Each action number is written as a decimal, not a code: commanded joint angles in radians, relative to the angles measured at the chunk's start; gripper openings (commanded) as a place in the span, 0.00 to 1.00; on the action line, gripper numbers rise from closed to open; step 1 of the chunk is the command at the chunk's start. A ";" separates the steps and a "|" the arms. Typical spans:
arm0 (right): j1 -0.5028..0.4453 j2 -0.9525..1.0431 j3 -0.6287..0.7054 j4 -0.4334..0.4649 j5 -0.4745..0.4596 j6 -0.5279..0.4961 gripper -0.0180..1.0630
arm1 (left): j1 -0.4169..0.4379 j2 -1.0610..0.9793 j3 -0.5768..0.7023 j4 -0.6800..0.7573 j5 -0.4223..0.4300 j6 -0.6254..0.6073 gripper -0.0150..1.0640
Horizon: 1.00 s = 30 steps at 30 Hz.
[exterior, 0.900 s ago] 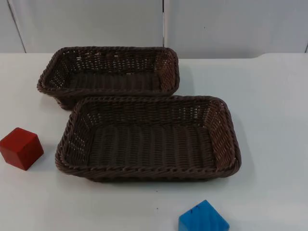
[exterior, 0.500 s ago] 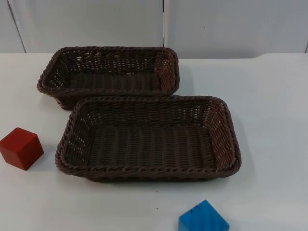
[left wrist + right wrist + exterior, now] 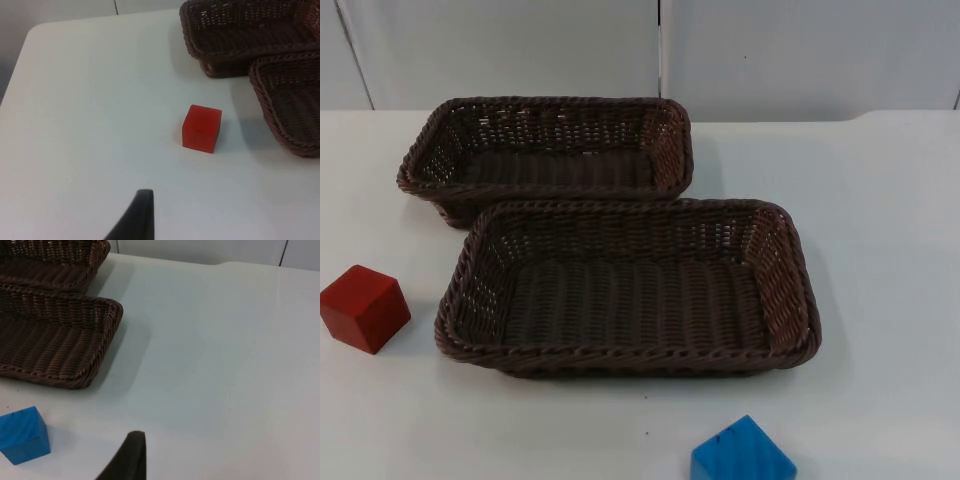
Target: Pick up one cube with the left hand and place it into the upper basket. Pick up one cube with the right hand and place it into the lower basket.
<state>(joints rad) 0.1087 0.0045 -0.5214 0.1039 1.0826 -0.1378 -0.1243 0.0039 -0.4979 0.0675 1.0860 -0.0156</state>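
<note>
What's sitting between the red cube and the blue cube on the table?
The lower basket's front-left corner, in the top view, between red cube and blue cube.

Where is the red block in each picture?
Top view: the red cube sits on the white table, left of the lower basket.
Left wrist view: the red cube stands apart from both baskets, beside the lower basket.
Right wrist view: not in it; the blue cube is.
Shared landmark: the lower basket.
</note>
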 commanded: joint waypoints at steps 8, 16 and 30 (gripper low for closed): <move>-0.006 -0.005 0.005 0.003 0.000 -0.007 0.99 | -0.003 0.010 -0.045 0.000 -0.051 -0.001 0.98; -0.006 -0.005 0.005 0.003 0.000 -0.007 0.99 | -0.003 0.137 -0.095 0.000 -0.087 -0.001 0.98; -0.006 -0.005 0.005 0.003 0.000 -0.007 0.99 | -0.003 0.334 -0.106 -0.061 -0.135 -0.001 0.98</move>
<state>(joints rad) 0.1087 0.0045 -0.5214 0.1039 1.0826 -0.1378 -0.1243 0.3124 -0.5987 0.0258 0.9772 -0.0156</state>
